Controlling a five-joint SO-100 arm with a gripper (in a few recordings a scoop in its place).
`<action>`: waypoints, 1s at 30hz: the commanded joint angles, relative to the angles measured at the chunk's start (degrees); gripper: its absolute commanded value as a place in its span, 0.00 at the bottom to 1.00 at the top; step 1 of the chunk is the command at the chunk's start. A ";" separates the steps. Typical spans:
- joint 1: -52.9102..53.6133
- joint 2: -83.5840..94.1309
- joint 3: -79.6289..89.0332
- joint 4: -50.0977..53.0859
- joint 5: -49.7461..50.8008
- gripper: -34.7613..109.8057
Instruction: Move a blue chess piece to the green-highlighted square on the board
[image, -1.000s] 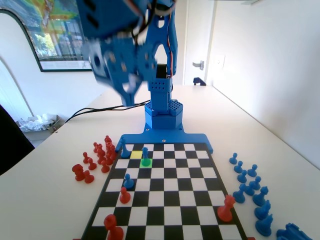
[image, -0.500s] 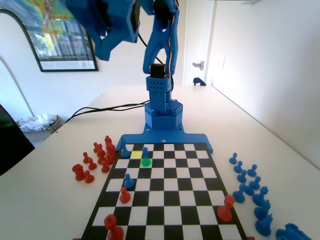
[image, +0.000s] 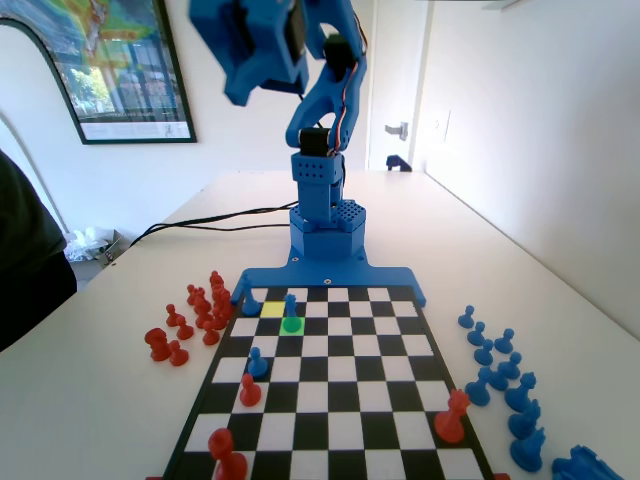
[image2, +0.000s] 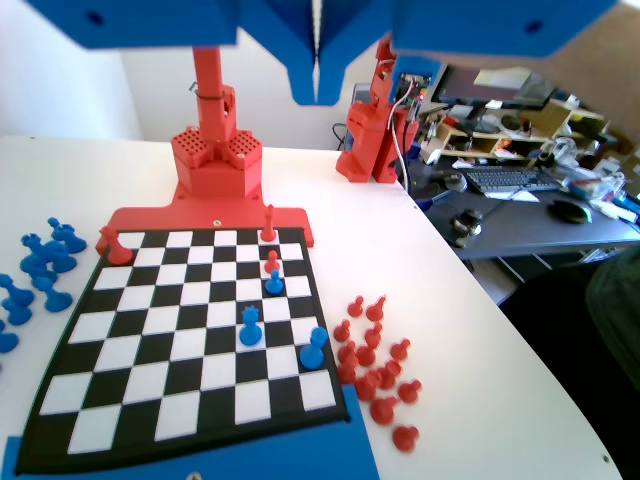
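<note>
In the fixed view the blue chess piece (image: 290, 306), slim with a round base and a narrow top, stands upright on the green-highlighted square (image: 292, 325) of the board (image: 330, 385). The yellow square (image: 272, 310) lies just left of it, and red pieces (image: 205, 305) are grouped beside the board. The gripper (image: 262, 60) hangs high above.

In the wrist view the blue chess piece (image2: 249, 326) stands on the board (image2: 180, 340), a round-headed blue pawn (image2: 314, 348) near it. The gripper (image2: 317, 75) has its jaws pressed together, holding nothing.

board (image: 340, 400) x1 | green sq (image: 291, 326) x1 | yellow sq (image: 271, 310) x1 | blue pcs on board (image: 257, 362) x3 | red pcs on board (image: 450, 415) x3 | blue pcs off board (image: 485, 352) ~11 | red pcs off board (image: 160, 343) ~13, clumped, count unsure
</note>
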 joint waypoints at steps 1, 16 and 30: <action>-0.88 5.27 0.62 1.76 0.18 0.25; -8.17 10.20 4.04 3.87 3.69 0.25; -20.83 14.68 4.31 2.90 4.04 0.25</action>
